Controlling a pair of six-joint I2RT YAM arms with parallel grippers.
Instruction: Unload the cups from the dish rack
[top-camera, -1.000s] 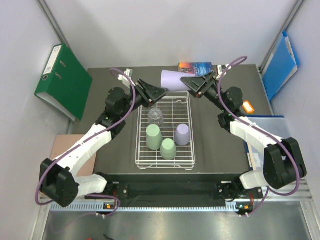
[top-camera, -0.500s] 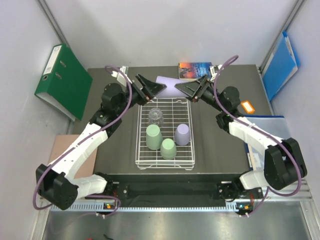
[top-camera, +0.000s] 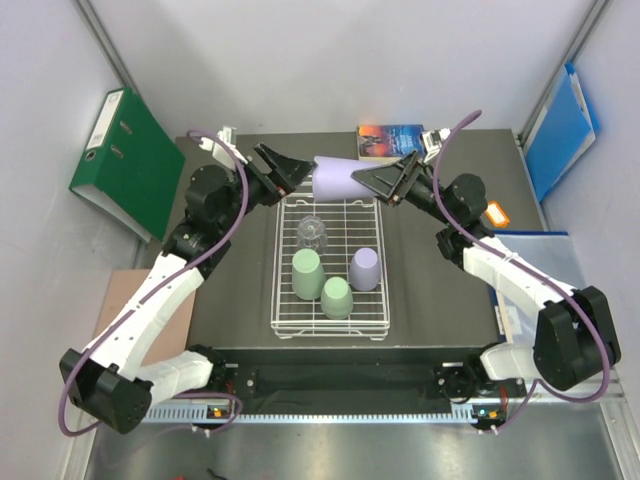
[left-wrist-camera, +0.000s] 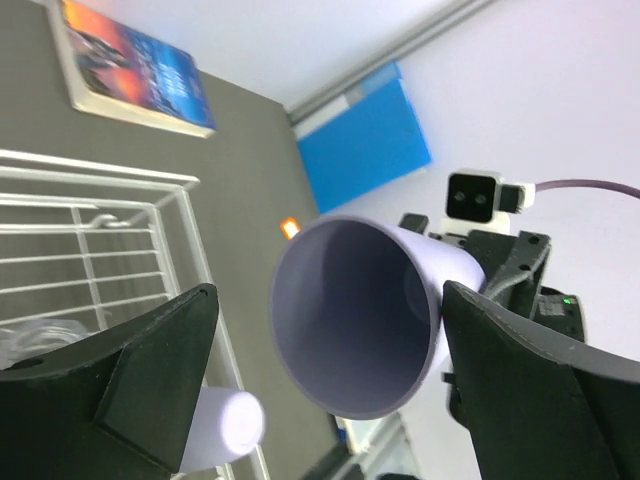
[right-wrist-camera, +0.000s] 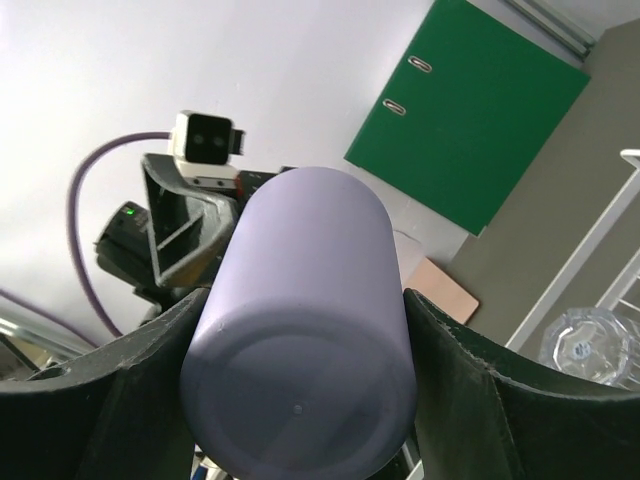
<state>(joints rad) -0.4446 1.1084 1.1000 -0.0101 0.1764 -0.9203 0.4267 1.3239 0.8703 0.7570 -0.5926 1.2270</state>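
A lilac cup (top-camera: 340, 178) hangs on its side above the far end of the white wire dish rack (top-camera: 283, 300). My right gripper (top-camera: 374, 184) is shut on its base end; in the right wrist view both fingers press the cup (right-wrist-camera: 305, 330). My left gripper (top-camera: 298, 177) is open, facing the cup's open mouth (left-wrist-camera: 350, 320), with a finger on each side of the rim and a gap showing on one side. In the rack stand a clear ribbed glass (top-camera: 312, 232), two pale green cups (top-camera: 306, 273) (top-camera: 337, 297) and a second lilac cup (top-camera: 364, 268), all upside down.
A book (top-camera: 392, 133) lies on the table behind the rack. A green binder (top-camera: 125, 160) leans at the left wall and a blue folder (top-camera: 562, 130) at the right. Papers and an orange tag (top-camera: 495, 213) lie at the right edge.
My right gripper has brought the lilac cup nearer and a little left. My left arm has drawn back to the left and turned, so its open fingers now flank the cup's mouth.
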